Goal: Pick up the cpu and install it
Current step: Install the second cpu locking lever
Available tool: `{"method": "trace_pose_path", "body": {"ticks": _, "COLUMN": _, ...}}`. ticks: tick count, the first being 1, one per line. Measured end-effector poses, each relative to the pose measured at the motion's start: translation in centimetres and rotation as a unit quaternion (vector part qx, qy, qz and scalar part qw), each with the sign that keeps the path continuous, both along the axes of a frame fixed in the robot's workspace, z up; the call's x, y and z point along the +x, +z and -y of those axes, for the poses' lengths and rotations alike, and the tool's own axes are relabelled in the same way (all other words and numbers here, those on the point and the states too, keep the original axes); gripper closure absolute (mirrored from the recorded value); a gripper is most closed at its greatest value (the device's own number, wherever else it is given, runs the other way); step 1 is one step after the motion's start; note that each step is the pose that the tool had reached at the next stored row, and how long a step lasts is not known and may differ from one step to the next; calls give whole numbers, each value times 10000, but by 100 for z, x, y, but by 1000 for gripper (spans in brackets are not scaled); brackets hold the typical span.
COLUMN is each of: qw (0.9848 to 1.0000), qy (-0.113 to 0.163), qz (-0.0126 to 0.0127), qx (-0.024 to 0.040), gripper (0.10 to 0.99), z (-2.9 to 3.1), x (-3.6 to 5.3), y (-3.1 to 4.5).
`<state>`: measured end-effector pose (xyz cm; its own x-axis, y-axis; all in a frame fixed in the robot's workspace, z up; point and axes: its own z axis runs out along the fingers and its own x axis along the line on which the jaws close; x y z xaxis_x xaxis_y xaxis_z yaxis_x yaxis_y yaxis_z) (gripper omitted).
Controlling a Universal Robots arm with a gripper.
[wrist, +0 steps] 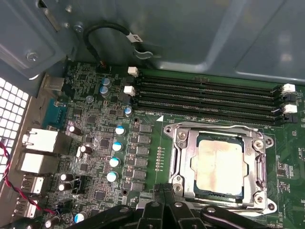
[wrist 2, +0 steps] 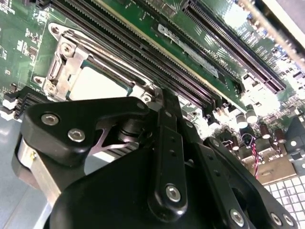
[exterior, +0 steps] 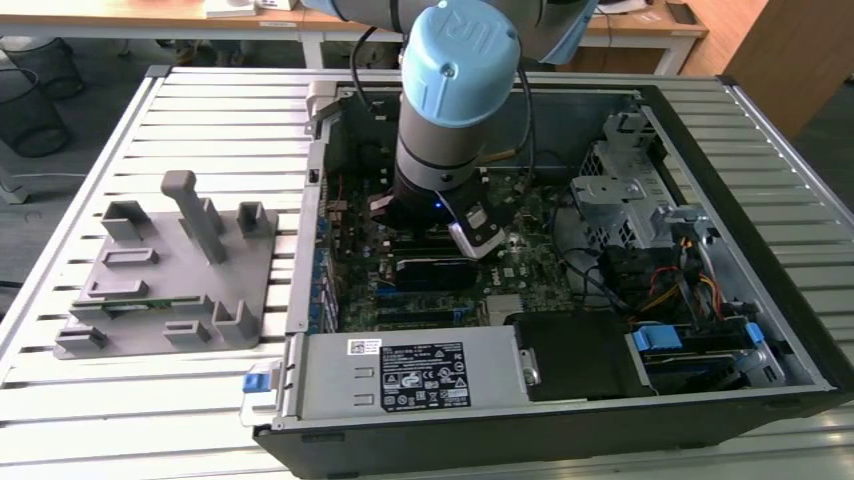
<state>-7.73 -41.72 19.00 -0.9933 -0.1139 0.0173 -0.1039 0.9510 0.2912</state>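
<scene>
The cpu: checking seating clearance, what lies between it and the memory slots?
In the first wrist view, the socket's metal frame borders the cpu before the memory slots.

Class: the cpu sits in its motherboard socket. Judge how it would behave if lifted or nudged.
The cpu is a flat metal-topped square, so probably stiff and unlikely to roll. Its smooth top looks slippery. The metal socket frame surrounds it, so sideways nudges would likely be blocked.

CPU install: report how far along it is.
Done, by the look of it: the cpu lies flat inside the socket frame on the motherboard, in both wrist views. In hand: the arm reaches down into the open case, with the pincer's black linkage close beside the socket. Left: I cannot tell whether the frame is latched; the pincer holds nothing.
</scene>
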Motion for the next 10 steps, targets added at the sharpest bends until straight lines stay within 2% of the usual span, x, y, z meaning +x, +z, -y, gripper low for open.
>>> {"method": "trace_pose_path", "body": {"ticks": 3, "qw": 10000, "qy": 0, "qz": 0, "qx": 0, "gripper": 980, "z": 0, "x": 0, "y": 13}}
{"method": "trace_pose_path", "body": {"ticks": 10, "qw": 10000, "qy": 1, "qz": 0, "qx": 0, "gripper": 980, "z": 0, "x": 0, "y": 163}}
